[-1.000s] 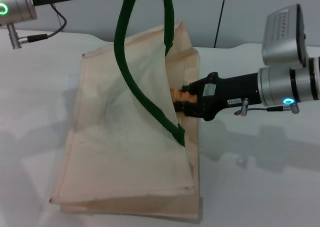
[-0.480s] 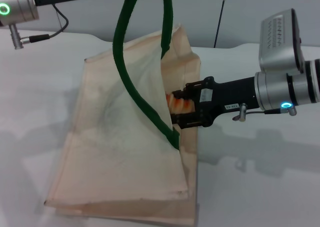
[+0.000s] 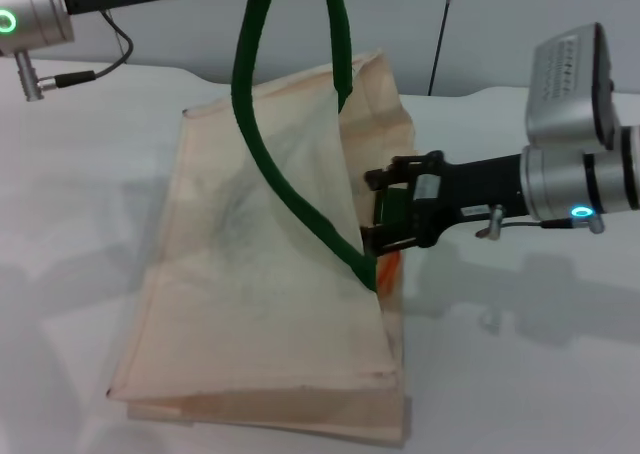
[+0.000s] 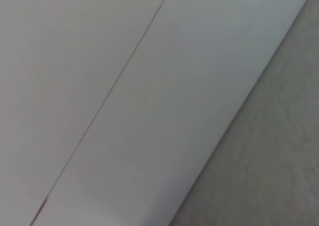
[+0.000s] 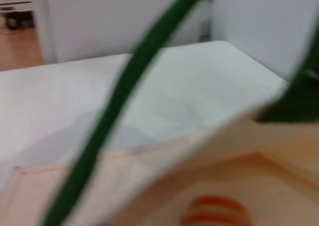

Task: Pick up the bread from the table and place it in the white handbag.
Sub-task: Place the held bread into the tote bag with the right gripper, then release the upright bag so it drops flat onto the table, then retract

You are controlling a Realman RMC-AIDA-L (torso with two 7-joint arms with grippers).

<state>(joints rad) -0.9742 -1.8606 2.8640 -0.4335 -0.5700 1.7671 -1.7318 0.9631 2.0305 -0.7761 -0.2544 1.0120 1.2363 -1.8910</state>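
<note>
The white handbag (image 3: 250, 274) lies on the table (image 3: 80, 174) with its mouth facing right. One green handle (image 3: 262, 164) rises to my left arm (image 3: 40, 9) at the top edge, which keeps the mouth lifted. My right gripper (image 3: 371, 209) is at the mouth, open and empty. The bread shows as an orange sliver (image 3: 388, 267) just below the lower finger, inside the bag's edge. In the right wrist view the striped bread (image 5: 214, 212) lies on the bag's inner fabric (image 5: 269, 186), to the right of the green handle (image 5: 119, 96).
A dark seam runs down the wall behind the table at the back. Bare white tabletop lies to the right of the bag under my right arm (image 3: 570, 184), and to the left of the bag.
The bread was between my right gripper's fingers half a second ago. Now it lies lower, inside the bag, and the fingers are open. The bag has shifted slightly to the right.
</note>
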